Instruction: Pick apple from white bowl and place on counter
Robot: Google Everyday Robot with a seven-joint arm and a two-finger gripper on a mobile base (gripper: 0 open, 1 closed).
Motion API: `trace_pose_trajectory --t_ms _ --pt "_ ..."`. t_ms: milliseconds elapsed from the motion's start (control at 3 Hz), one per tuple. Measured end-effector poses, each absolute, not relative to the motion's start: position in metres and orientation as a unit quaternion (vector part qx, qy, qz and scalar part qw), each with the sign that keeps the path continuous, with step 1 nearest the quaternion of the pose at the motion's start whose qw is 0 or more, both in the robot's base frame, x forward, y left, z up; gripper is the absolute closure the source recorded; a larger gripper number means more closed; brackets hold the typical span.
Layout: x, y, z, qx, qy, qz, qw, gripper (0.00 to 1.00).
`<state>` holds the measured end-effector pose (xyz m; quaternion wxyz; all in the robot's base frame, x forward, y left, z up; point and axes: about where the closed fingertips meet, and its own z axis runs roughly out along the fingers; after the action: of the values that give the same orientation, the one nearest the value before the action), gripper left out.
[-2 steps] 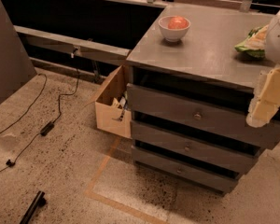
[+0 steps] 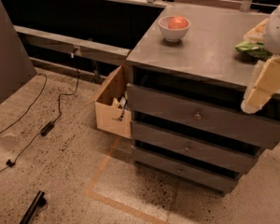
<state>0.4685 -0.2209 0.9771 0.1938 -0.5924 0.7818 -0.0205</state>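
The pinkish-red apple [image 2: 178, 23] sits inside the white bowl [image 2: 173, 31], which stands on the far left part of the grey counter [image 2: 205, 50]. My gripper [image 2: 252, 105] hangs at the right edge of the view, in front of the counter's front right edge, with its cream-coloured part pointing down. It is well to the right of the bowl and nearer to the camera, and it touches neither the bowl nor the apple.
A green and white snack bag [image 2: 252, 43] lies on the counter's right side, just behind the gripper. The cabinet has three knobbed drawers [image 2: 196, 115]. A tan cardboard box [image 2: 113, 104] stands on the floor to its left. Cables [image 2: 46, 125] lie on the floor.
The gripper has shifted slightly to the left. The bowl, apple and bag have not moved.
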Motion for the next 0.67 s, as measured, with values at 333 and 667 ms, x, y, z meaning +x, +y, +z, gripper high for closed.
trace_pose_trajectory --t_ms 333,667 --pt "0.525 -0.231 0.978 -0.568 0.783 0.006 0.253 0.0" --pt "0.572 -0.238 0.974 -0.541 0.783 0.023 0.306 0.0"
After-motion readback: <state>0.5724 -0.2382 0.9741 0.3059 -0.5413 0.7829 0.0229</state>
